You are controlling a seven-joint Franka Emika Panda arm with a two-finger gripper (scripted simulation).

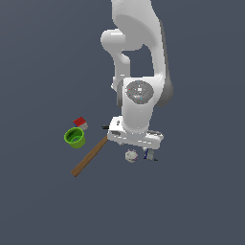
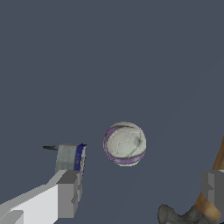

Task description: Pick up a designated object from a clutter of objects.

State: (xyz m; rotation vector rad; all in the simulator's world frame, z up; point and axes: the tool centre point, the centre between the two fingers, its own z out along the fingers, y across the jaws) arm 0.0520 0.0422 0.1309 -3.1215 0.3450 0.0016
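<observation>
Off-white ball point(image 2: 124, 143) w/ purplish band, dark seams; resting on floor, untouched, below open gripper point(image 2: 140, 192), nearer its left-shown finger.

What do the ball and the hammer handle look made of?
Ball: off-white with dark seam lines and a purple band, like a stitched or moulded sports ball; matte, material unclear in this render. Hammer handle: brown and streaky, apparently wood.
</observation>
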